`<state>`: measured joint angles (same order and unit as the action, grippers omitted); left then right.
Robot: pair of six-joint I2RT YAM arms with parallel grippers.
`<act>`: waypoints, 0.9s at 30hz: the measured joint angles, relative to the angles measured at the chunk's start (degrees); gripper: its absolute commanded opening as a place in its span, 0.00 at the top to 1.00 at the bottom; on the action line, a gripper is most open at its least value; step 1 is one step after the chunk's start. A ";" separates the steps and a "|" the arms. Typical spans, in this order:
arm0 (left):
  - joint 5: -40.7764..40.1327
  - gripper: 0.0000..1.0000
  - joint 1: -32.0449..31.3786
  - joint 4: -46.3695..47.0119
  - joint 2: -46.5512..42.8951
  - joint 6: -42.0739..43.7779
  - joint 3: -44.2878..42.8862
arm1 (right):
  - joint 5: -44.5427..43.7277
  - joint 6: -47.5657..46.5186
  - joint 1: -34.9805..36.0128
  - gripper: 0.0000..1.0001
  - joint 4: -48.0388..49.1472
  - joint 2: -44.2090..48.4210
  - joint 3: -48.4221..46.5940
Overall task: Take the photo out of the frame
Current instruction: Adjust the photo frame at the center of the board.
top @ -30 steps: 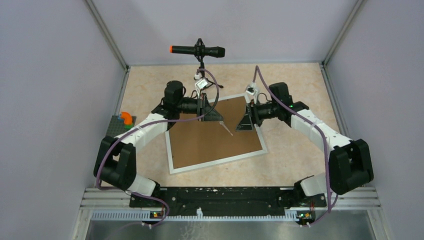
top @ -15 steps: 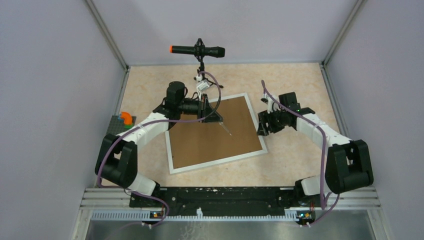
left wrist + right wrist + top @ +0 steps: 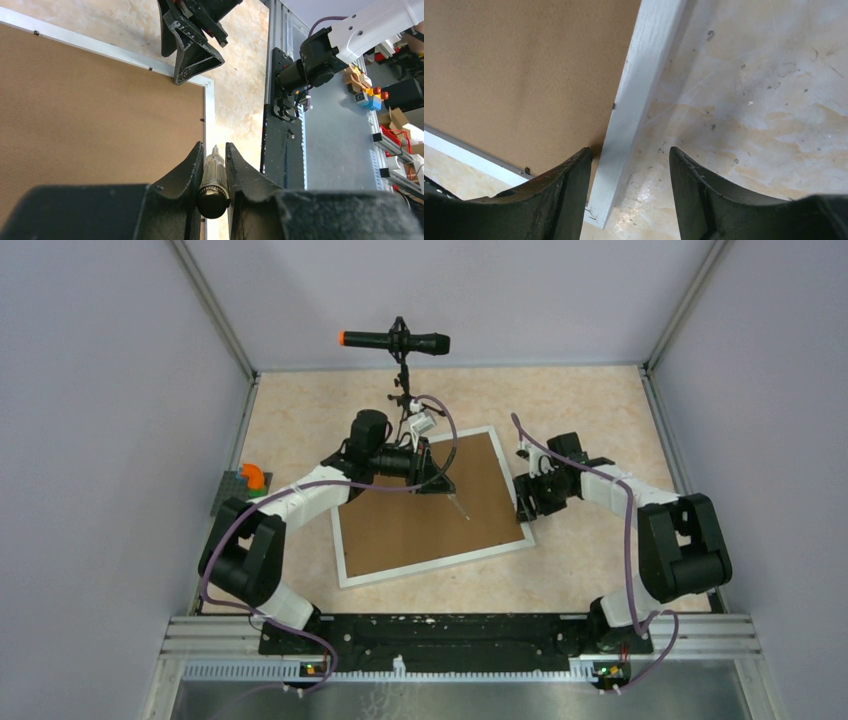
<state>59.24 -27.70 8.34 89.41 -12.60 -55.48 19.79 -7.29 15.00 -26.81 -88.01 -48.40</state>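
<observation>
Lying face down on the desk (image 3: pixel 600 420), the frame (image 3: pixel 436 562) hides the photo under its backing board (image 3: pixel 420 515). Left gripper (image 3: pixel 214 147) pinches a pointed tool (image 3: pixel 214 175), probably for prying; right gripper (image 3: pixel 630 155), spread, straddles the rim (image 3: pixel 644 75), likely bracing.

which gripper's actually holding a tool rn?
The left gripper: it's shut on a thin metal tool. The right gripper is open and empty, straddling the white edge of the frame.
</observation>
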 measured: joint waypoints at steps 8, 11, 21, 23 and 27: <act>-0.87 1.00 -0.48 0.04 0.00 0.85 0.22 | 0.07 -0.02 2.27 0.69 1.27 -0.07 -0.04; -1.27 1.00 -0.48 -0.26 0.00 1.33 0.22 | -0.22 -0.22 2.36 0.77 1.18 -0.04 -0.33; -1.64 1.00 -0.48 -5.16 0.00 5.20 0.20 | 2.19 -7.50 0.55 0.92 -4.35 -4.37 -5.51; -1.66 1.00 -0.50 -5.90 0.00 5.75 0.20 | 3.39 -10.01 -0.07 0.92 -5.64 -5.70 -6.95; -1.70 1.00 -1.03 -6.29 0.00 6.62 0.20 | 4.98 -14.69 -1.20 0.93 -6.75 -8.59 -10.29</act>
<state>57.54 -28.73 2.04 89.41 -5.98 -55.29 24.77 -21.98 13.80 -33.56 -96.60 -58.70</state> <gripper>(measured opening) 0.244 0.254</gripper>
